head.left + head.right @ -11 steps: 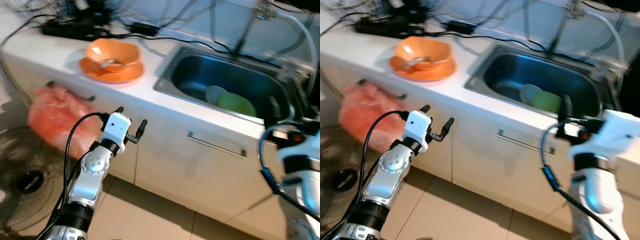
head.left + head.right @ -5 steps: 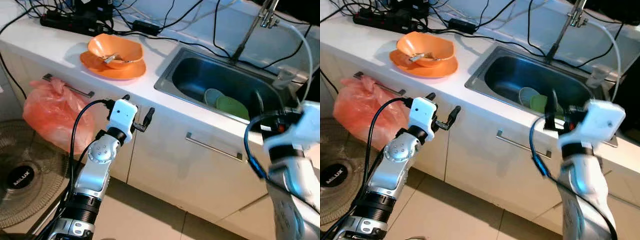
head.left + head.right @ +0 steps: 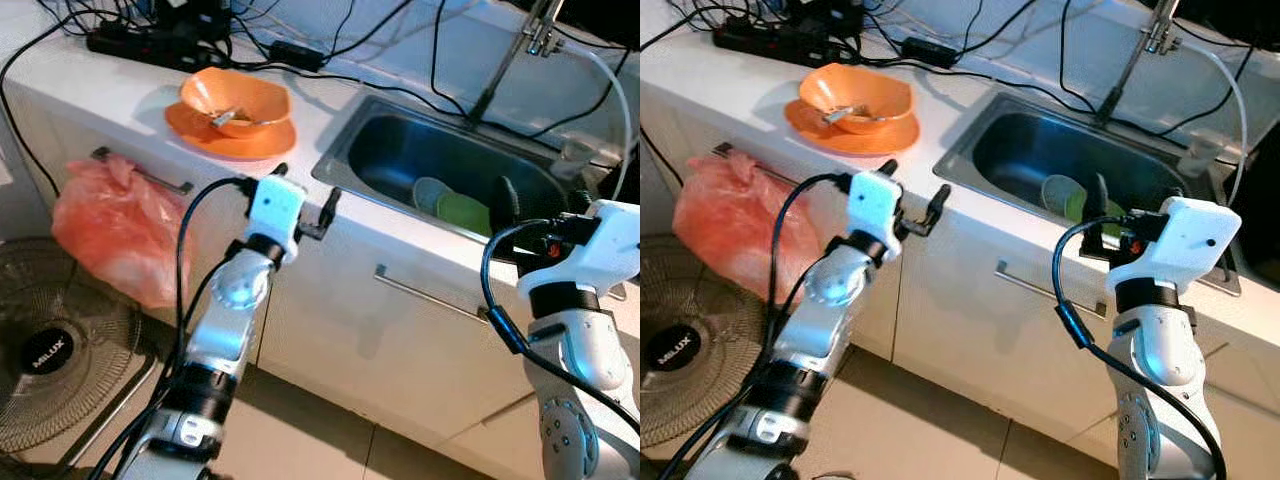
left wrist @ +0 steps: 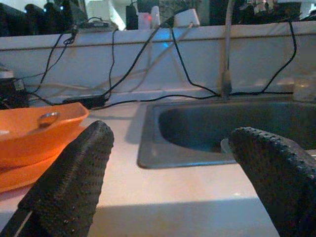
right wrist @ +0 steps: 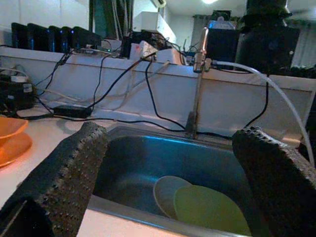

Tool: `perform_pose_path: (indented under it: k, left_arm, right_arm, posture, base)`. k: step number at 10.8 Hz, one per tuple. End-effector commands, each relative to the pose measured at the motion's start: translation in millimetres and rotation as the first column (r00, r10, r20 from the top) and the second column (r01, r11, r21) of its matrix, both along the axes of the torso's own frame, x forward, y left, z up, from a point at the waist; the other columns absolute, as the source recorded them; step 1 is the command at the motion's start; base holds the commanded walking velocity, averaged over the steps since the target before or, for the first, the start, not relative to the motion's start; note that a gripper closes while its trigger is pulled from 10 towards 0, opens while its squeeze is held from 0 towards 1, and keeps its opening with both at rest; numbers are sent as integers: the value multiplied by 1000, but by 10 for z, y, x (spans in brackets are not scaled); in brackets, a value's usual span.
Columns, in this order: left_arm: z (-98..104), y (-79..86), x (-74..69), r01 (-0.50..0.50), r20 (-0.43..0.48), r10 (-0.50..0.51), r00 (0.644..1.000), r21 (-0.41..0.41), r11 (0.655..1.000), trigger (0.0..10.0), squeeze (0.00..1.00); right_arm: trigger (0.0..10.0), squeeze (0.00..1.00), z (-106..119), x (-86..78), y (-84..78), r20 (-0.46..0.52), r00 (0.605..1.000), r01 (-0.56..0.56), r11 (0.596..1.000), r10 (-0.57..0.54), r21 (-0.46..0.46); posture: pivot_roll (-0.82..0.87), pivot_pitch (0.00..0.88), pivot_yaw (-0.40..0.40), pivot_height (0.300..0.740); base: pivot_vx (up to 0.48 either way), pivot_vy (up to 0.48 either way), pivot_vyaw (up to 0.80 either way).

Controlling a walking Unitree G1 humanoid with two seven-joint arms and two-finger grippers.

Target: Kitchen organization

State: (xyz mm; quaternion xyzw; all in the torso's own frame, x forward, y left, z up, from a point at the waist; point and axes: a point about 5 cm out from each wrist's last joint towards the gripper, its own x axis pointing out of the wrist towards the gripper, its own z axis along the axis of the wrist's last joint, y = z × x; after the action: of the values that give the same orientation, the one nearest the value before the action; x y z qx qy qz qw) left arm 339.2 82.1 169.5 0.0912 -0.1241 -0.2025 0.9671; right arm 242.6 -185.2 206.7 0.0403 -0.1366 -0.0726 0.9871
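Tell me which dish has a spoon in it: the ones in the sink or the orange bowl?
The orange bowl, stacked on the orange plate on the counter left of the sink. A metal spoon lies inside. The green plate and pale plate hold nothing.

The fan [image 3: 50, 355] on the floor bears white lettering on its black hub, seemingly "MILUX"; nothing else is legible.
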Motion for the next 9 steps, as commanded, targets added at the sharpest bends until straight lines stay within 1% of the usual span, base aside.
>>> perform_pose_path:
  k: [1,3,4,5,7,9]
  left_arm:
    - [28,-96,5,33,2,-33,999,-7,999,10000,0]
    - [-1,-100,18,29,-14,-29,999,1,1000,10000,0]
    - [32,-113,56,27,-8,-27,1000,0,1000,10000,0]
    - [64,-195,117,19,-15,-19,1000,-20,1000,10000,0]
    - [130,-198,152,7,4,-7,1000,-33,999,10000,0]
    - [164,-179,213,-14,7,14,1000,-38,999,10000,0]
  right_arm:
    - [10000,0,30,22,-53,17,1000,17,999,-16,-43]
    - [10000,0,86,131,-91,46,999,-8,997,11,-73]
    - [10000,0,140,202,-95,68,997,-21,997,26,-77]
    - [10000,0,231,337,-46,106,992,-61,991,74,-121]
    - [10000,0,254,357,-39,121,990,-64,991,78,-115]
    - [10000,0,201,343,-45,115,991,-52,993,64,-106]
  posture:
    - [182,0,-169,740]
    - [178,0,-154,740]
    - [180,0,-147,740]
    - [178,0,-145,740]
    - [178,0,-145,740]
    - [182,0,-142,740]
  base:
    - [0,0,0]
    - [0,0,0]
    - [0,0,0]
    - [0,0,0]
    - [0,0,0]
    - [0,0,0]
